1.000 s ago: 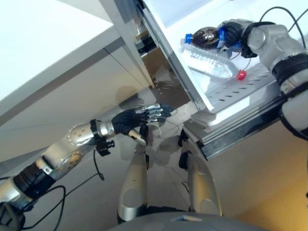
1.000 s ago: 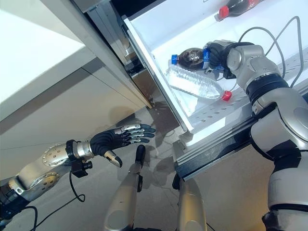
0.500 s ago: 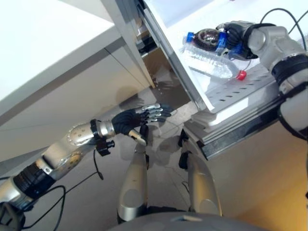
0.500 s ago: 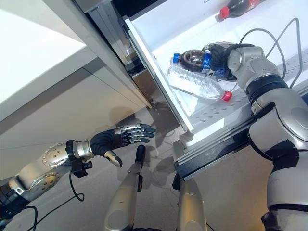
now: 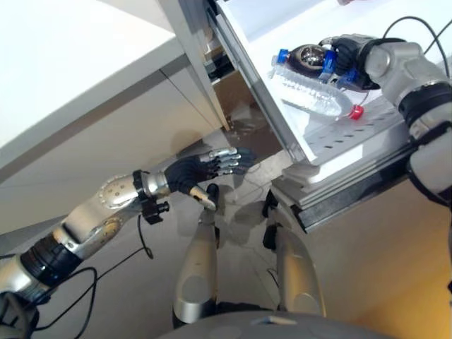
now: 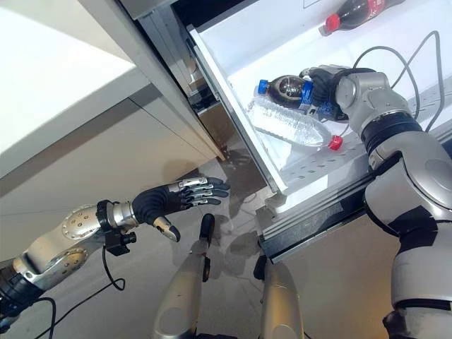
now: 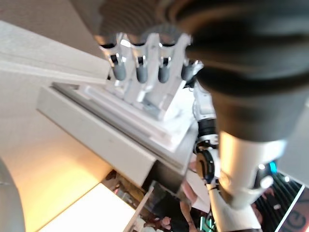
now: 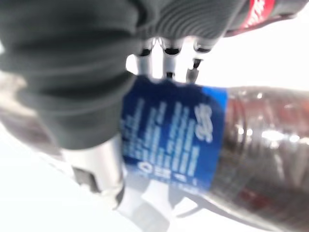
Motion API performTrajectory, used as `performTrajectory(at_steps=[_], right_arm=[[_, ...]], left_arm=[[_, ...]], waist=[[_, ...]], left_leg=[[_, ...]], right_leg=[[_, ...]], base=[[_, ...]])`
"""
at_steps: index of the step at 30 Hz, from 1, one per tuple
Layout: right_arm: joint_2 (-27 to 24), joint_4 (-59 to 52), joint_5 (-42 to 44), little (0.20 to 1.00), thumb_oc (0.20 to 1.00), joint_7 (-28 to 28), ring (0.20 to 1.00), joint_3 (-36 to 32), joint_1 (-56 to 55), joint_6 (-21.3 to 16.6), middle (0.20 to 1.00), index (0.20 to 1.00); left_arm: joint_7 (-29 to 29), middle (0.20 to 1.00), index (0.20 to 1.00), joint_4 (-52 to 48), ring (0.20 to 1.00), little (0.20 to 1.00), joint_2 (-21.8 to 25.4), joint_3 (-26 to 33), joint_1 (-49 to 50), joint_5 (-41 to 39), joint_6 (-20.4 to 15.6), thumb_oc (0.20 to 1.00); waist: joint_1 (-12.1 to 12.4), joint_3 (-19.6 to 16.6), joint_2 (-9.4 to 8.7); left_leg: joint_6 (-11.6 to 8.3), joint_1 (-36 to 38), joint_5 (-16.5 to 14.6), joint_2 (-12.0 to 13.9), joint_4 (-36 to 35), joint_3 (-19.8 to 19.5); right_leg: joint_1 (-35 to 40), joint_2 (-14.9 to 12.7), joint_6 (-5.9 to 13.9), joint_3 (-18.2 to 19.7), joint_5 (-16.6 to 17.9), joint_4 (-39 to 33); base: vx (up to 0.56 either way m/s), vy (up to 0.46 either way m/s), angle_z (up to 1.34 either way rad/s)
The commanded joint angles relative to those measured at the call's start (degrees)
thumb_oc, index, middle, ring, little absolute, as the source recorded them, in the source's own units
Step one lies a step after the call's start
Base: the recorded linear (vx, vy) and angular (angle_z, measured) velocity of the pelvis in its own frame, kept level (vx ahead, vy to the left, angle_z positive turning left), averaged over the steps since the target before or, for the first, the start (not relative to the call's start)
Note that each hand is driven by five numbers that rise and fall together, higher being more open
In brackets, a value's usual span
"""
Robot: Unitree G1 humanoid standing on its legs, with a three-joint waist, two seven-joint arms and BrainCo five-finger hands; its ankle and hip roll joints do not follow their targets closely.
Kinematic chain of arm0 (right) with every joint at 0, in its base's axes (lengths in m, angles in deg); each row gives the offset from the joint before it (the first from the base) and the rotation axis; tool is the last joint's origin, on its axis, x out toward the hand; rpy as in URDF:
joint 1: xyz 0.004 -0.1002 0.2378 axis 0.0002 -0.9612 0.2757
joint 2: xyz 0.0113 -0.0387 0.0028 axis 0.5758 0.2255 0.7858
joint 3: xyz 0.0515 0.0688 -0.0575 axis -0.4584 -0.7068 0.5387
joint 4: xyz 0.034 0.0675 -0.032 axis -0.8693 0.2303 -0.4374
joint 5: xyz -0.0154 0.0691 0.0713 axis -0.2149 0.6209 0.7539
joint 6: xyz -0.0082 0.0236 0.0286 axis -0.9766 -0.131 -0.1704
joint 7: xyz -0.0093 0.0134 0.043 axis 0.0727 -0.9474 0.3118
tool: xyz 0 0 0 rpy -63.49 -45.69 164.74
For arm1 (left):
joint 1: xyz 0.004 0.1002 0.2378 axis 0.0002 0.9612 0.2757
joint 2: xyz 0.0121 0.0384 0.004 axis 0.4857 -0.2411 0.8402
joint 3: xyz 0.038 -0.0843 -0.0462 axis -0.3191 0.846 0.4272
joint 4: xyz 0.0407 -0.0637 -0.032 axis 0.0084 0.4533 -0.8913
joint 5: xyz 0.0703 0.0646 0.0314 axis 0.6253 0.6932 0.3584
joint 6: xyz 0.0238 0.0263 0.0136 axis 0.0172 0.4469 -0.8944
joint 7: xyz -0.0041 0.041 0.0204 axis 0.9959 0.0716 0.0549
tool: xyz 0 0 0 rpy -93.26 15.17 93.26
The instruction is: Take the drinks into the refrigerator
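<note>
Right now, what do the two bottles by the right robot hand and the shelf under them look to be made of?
Clear bottle: thin see-through plastic, ribbed, glossy. Cola bottle: glossy clear plastic over dark liquid, with a blue film label; the right robot hand is open around it. Shelf: white, slotted, probably moulded plastic, though painted metal is possible.

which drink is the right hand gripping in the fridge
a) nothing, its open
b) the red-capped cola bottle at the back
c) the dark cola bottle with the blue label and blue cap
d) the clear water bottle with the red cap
a: the right hand is open at the dark cola bottle with the blue label and blue cap, which lies beside the clear water bottle with the red cap; the wrist view shows the fingers by the blue label.
</note>
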Motion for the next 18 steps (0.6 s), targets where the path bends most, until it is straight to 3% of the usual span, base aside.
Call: performTrajectory(at_steps=[1,5,9,12,14,16,18], right_arm=[[-4.1,-7.62,4.25,1.0,1.0,2.06,1.0,5.76,5.32,-0.79,1.0,1.0],[-9.64,-18.35,9.42,1.0,1.0,3.51,1.0,7.91,9.58,-0.51,1.0,1.0],[-19.31,-31.01,15.63,1.0,1.0,6.75,1.0,11.84,14.6,-0.61,1.0,1.0],[-21.09,-33.27,17.62,1.0,1.0,7.61,1.0,12.56,15.43,-0.25,1.0,1.0],[-28.61,-40.77,23.5,1.0,1.0,8.64,1.0,13.45,16.68,-0.4,1.0,1.0],[-30.51,-42.29,24.24,1.0,1.0,8.72,1.0,12.79,15.75,-0.5,1.0,1.0],[-36.03,-47.19,26.34,1.0,1.0,8.59,1.0,10.35,12.62,-1.2,1.0,1.0]], left_arm=[[1.95,1.0,1.0,-7.18,1.0,1.0,1.78,1.86,2.18,-0.2,-1.79,1.0],[2.62,1.0,1.0,-6.74,1.0,1.0,2.99,3.82,3.84,-0.41,-1.59,1.0],[4.24,1.0,1.0,-6.06,1.0,1.0,6.32,6.95,6.84,-0.59,-0.68,1.0],[4.92,1.0,1.0,-5.84,1.0,1.0,7.06,7.36,7.29,-0.62,-0.55,1.0],[6.5,1.0,1.0,-5.16,1.0,1.0,8.31,8.95,9.0,-1.01,-0.1,1.0],[6.85,1.0,1.0,-5.11,1.0,1.0,8.66,9.19,9.28,-1.04,-0.01,1.0],[7.53,1.0,1.0,-4.59,1.0,1.0,8.5,11.03,10.97,-1.2,0.1,1.0]], waist=[[-0.59,2.32,-1.57],[-1.42,2.32,-3.49],[-2.77,0.8,-6.31],[-2.97,0.24,-6.54],[-3.94,-2.73,-7.21],[-4.11,-3.32,-7.32],[-4.87,-5.28,-7.28]], left_leg=[[3.97,7.5,0.97,-0.2,-9.58,0.92],[3.9,9.58,-0.45,-0.06,-7.53,2.66],[3.85,12.69,-2.98,0.02,-4.18,5.56],[3.91,13.39,-3.4,0.1,-3.87,6.06],[3.98,15.39,-4.22,-0.08,-3.75,7.19],[3.98,16.01,-4.36,-0.12,-3.85,7.5],[4.16,17.1,-4.84,-0.27,-4.11,8.2]], right_leg=[[1.21,-1.16,6.67,1.34,-5.54,9.72],[4.15,-0.71,6.7,3.11,-5.07,8.39],[9.27,-0.07,7.0,5.68,-4.6,6.21],[9.95,0.06,7.11,6.28,-4.59,5.88],[12.18,0.26,7.31,7.14,-4.65,4.48],[12.79,0.28,7.31,7.38,-4.66,4.01],[13.76,0.35,7.58,8.23,-4.51,2.97]], base=[[0.0,0.0,0.0],[0.01,0.036,-0.1],[0.03,0.042,-0.34],[0.04,0.025,-0.32],[0.08,0.048,-0.26],[0.05,0.03,-0.16],[0.07,0.025,-0.13]])
